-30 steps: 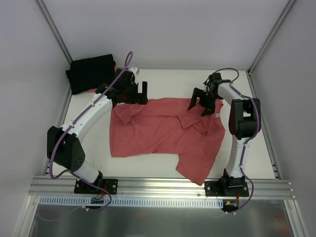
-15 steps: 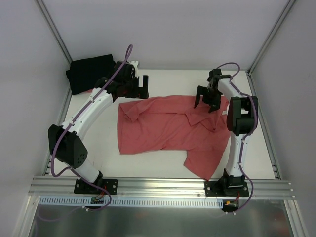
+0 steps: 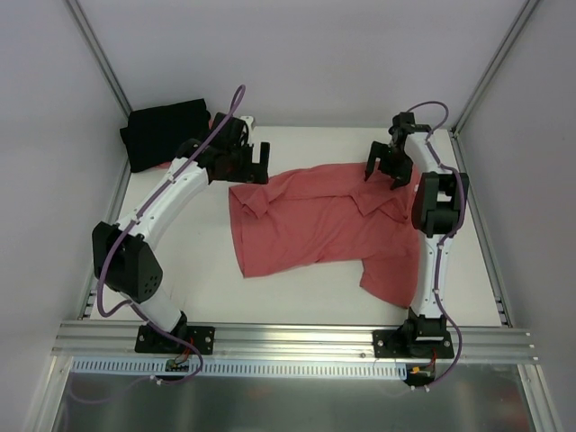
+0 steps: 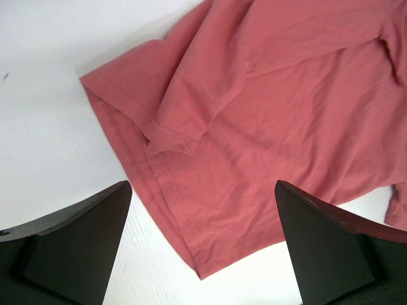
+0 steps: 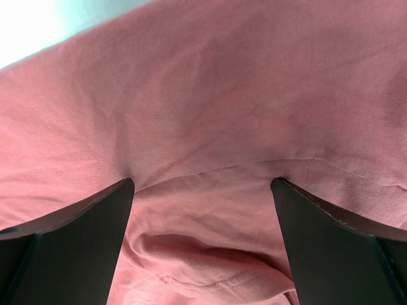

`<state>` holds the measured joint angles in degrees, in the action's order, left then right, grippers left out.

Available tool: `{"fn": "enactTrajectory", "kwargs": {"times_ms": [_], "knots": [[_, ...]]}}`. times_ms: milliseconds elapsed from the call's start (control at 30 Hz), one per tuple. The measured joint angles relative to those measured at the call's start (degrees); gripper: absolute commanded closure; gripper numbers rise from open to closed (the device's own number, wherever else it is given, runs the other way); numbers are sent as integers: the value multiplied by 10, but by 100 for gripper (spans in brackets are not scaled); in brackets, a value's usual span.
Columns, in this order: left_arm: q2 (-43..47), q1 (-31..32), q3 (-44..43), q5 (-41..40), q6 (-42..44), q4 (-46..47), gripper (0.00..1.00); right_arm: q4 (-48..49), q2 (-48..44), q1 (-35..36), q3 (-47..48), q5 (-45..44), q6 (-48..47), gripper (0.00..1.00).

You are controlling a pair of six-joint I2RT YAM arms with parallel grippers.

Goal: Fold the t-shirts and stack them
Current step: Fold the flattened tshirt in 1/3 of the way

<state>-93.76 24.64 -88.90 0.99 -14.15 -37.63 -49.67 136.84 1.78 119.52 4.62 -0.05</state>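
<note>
The coral-red t-shirt (image 3: 328,220) lies crumpled and partly spread in the middle of the table. One sleeve is folded over at its left end and a flap hangs toward the near right. The black t-shirt (image 3: 165,133) lies folded at the far left corner. My left gripper (image 3: 256,162) is open and hovers just beyond the coral shirt's left end. In the left wrist view the shirt's hem corner (image 4: 200,270) shows between its fingers (image 4: 76,244). My right gripper (image 3: 385,171) is open over the shirt's far right edge. Its fingers (image 5: 63,248) straddle a bunched fold of coral fabric (image 5: 210,114).
The white table (image 3: 193,261) is enclosed by pale walls with metal corner posts (image 3: 99,63). An aluminium rail (image 3: 288,342) runs along the near edge by the arm bases.
The coral shirt has slid toward the far right. The right gripper has moved toward the far edge, staying on the shirt's far edge.
</note>
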Motion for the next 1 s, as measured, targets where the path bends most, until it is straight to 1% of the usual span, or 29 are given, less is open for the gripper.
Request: {"fn": "enactTrajectory", "kwargs": {"times_ms": [167,267,433,667,800,1000], "knots": [[-12,-1,14,-41,-2,3,1,5,5,-14,11,26,9,3],[-38,-19,19,-40,-10,6,1,12,3,-27,10,46,18,3],[-95,-68,35,25,-35,58,1,24,-39,-38,-18,68,37,3],[-166,-121,68,123,-90,131,1,38,-157,-41,-61,98,53,3],[-194,-127,78,158,-112,158,2,43,-196,-47,-81,111,59,3],[-216,-126,84,187,-133,189,2,42,-199,-55,-96,116,66,3]]}}
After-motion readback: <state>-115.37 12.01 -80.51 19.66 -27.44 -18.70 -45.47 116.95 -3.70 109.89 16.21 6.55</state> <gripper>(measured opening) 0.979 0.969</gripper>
